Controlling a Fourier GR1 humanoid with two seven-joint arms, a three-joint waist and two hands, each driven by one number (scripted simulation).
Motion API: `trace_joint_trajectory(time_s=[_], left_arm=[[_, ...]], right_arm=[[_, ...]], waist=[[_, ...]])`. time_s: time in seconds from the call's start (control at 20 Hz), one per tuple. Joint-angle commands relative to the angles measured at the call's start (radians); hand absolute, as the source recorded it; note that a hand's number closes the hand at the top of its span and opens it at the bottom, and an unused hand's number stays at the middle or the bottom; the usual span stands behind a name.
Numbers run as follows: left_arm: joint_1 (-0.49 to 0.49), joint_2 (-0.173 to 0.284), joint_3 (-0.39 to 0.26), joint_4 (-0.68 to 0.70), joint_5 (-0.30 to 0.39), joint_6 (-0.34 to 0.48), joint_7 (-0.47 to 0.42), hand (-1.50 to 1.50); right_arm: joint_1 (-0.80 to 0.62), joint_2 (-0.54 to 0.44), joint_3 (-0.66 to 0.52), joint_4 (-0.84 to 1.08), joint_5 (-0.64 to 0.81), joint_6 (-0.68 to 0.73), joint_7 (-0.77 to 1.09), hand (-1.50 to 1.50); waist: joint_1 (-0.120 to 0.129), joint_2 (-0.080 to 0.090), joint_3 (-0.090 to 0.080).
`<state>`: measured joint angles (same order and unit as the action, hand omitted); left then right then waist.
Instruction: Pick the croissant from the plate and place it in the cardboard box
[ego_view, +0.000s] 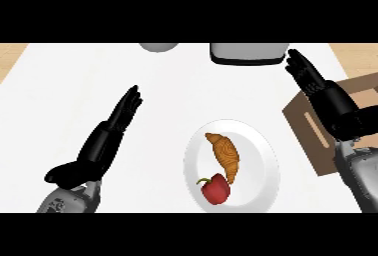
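Cardboard box (325, 131) partly hidden behind right hand (332, 102) — cut off at the right edge; two grey objects (246, 52) clipped along the top.

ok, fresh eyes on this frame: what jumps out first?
The white plate low in the middle, carrying a golden croissant with a red pepper right below it. Next, the two black hands, both open: the left hand stretched over the counter at left, the right hand above the brown cardboard box at the right edge.
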<state>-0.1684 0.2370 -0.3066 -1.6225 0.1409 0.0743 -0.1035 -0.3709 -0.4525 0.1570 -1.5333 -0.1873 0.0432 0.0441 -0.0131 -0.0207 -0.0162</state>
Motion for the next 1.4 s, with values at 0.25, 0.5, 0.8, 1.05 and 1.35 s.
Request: trace_joint_trajectory(time_s=[0.25, 0.5, 0.8, 1.05, 1.35], left_arm=[[-0.068, 0.223, 0.132, 0.06, -0.105, -0.045, 0.02, 0.0], [-0.048, 0.228, 0.159, 0.075, -0.05, -0.122, 0.022, 0.0], [-0.053, 0.19, 0.131, 0.074, -0.079, -0.112, 0.014, 0.0], [-0.029, 0.175, 0.116, 0.069, -0.107, -0.108, 0.018, 0.0], [-0.017, 0.194, 0.148, 0.089, -0.1, -0.129, -0.01, 0.0]], right_arm=[[-0.233, -0.092, -0.056, -0.235, -0.029, 0.087, 0.044, -1.5], [-0.074, -0.203, 0.027, -0.183, 0.242, 0.145, -0.12, -1.5], [-0.1, -0.273, 0.119, -0.12, 0.452, 0.186, -0.366, -1.5], [-0.157, -0.303, 0.242, -0.218, 0.583, 0.275, -0.198, -1.5], [-0.257, -0.292, 0.412, -0.329, 0.692, 0.485, 0.056, -1.5]], waist=[[0.015, 0.014, 0.016], [0.013, 0.021, 0.017], [0.022, 0.024, 0.017], [0.022, 0.019, 0.015], [0.025, 0.016, 0.014]])
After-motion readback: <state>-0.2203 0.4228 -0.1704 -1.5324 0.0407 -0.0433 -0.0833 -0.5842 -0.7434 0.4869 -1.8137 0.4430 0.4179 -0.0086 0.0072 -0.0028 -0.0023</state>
